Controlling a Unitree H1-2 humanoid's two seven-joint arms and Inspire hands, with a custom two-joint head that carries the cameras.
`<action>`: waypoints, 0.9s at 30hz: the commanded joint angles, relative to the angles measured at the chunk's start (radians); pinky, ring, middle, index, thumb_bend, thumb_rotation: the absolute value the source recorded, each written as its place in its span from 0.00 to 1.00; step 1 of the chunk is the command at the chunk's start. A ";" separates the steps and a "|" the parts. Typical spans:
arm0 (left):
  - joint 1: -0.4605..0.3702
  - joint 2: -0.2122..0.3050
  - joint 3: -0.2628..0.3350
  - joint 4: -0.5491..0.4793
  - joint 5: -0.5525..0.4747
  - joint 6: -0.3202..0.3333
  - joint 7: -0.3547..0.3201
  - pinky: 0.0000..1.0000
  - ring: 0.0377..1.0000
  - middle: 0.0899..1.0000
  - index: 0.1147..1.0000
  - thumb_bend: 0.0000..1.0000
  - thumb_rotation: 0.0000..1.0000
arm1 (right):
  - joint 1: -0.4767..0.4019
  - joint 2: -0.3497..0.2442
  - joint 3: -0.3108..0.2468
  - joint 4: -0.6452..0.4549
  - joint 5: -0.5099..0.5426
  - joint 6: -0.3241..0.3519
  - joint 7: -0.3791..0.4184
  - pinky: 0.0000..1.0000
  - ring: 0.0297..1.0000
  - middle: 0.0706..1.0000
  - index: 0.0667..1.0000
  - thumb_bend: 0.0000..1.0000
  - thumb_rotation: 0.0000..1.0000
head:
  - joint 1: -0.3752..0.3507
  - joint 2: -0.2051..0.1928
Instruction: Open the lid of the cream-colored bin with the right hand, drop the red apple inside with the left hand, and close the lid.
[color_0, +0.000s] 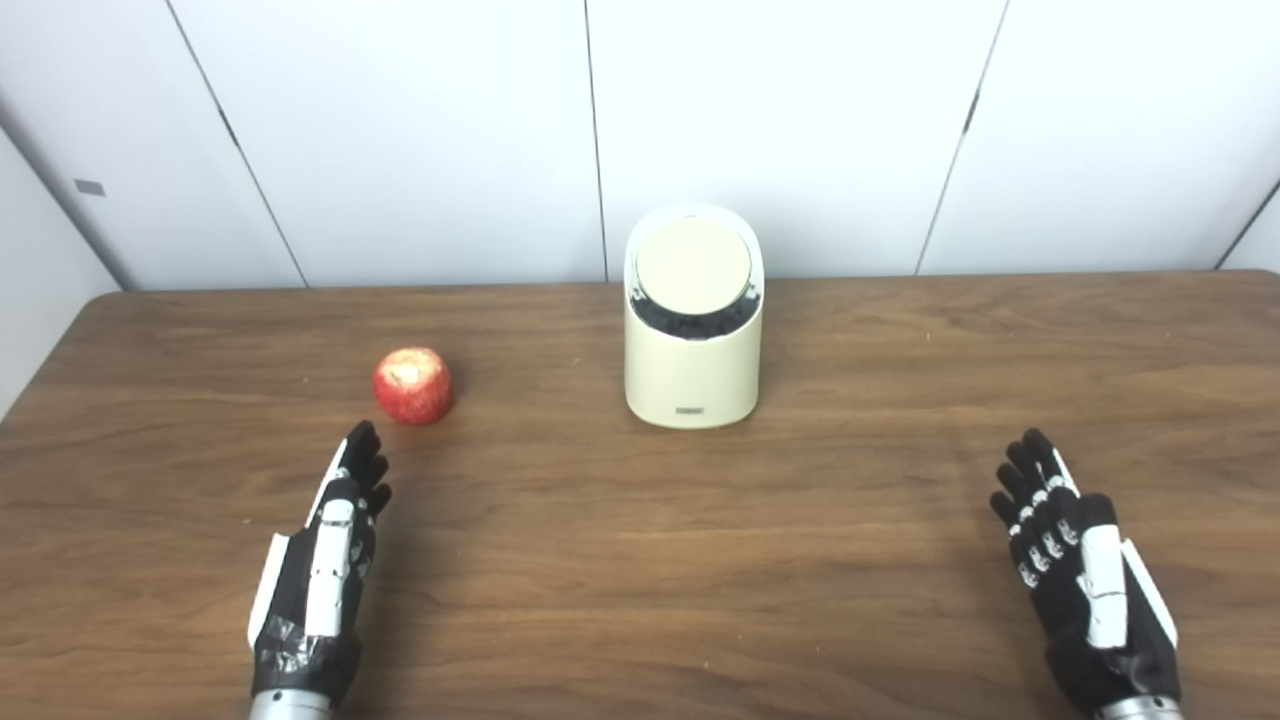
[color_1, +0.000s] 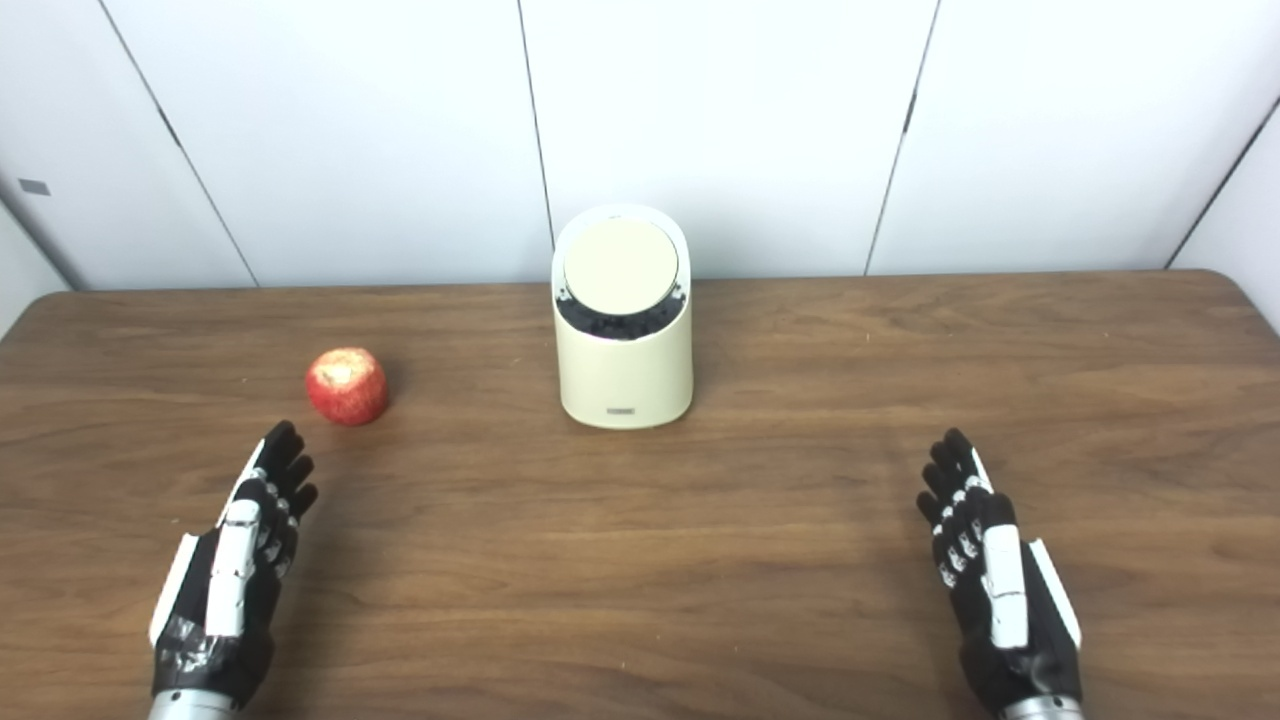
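Both hands, left hand (color_0: 320, 560) and right hand (color_0: 1080, 560), lie spread, holding nothing; the red apple (color_0: 412, 385) looks firm, smooth, best cupped around its sides; the bin (color_0: 692, 330) lid (color_0: 693, 266) probably swings lightly.

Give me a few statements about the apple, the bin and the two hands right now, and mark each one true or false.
1. The red apple lies on the table, left of the cream-colored bin. True.
2. The left hand holds the apple. False: it is open, just short of the apple.
3. The bin's lid is down. True.
4. The right hand rests on the lid. False: it is open, far from the bin.
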 joint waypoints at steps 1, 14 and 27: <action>0.098 0.011 -0.007 -0.016 -0.012 -0.047 -0.005 1.00 1.00 1.00 1.00 0.25 1.00 | -0.010 -0.005 -0.005 -0.021 0.008 -0.047 0.009 1.00 1.00 1.00 1.00 0.54 1.00 | 0.000 0.001; 0.096 0.013 -0.012 -0.021 -0.004 -0.037 -0.003 1.00 1.00 1.00 1.00 0.25 1.00 | -0.014 -0.005 -0.004 -0.014 0.002 -0.057 0.013 1.00 1.00 1.00 1.00 0.58 0.99 | -0.001 0.002; 0.063 -0.001 -0.035 0.057 0.036 -0.085 0.013 1.00 1.00 1.00 1.00 0.24 0.98 | -0.220 -0.021 0.022 0.086 -0.184 -0.080 -0.047 0.97 0.98 0.98 0.98 0.68 0.80 | 0.003 -0.074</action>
